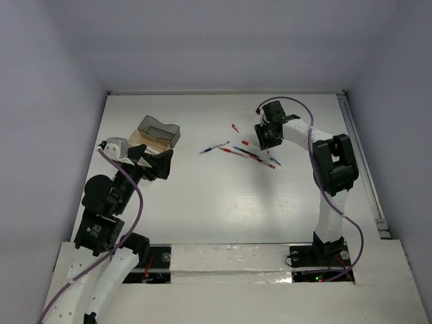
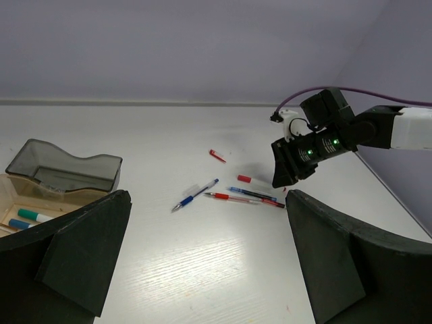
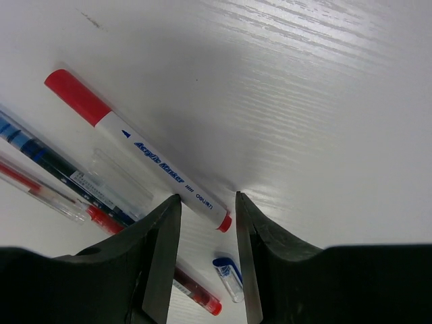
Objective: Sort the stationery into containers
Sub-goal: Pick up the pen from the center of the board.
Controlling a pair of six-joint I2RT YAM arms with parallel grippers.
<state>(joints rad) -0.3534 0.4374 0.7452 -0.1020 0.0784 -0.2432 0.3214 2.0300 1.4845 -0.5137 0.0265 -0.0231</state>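
Note:
Several pens lie loose mid-table: a blue pen (image 1: 211,148) (image 2: 194,194), a red pen (image 1: 229,150) (image 2: 229,198) and a dark pen (image 1: 248,154) (image 2: 253,194). A white marker with a red cap (image 3: 152,160) (image 2: 244,179) lies beside them. My right gripper (image 1: 267,140) (image 3: 208,209) is down at the table, open, its jaws on either side of the marker's tail end. My left gripper (image 1: 156,162) (image 2: 206,216) is wide open and empty beside the containers. The smoky grey tray (image 1: 160,129) (image 2: 64,165) is empty. A clear tray (image 1: 140,138) (image 2: 13,196) holds a teal marker (image 2: 30,214).
A small red piece (image 1: 235,127) (image 2: 217,156) lies apart, farther back. A loose blue-and-clear cap (image 3: 228,273) (image 1: 275,160) lies just under my right gripper. Purple cables run along both arms. White walls close the table on the left, back and right.

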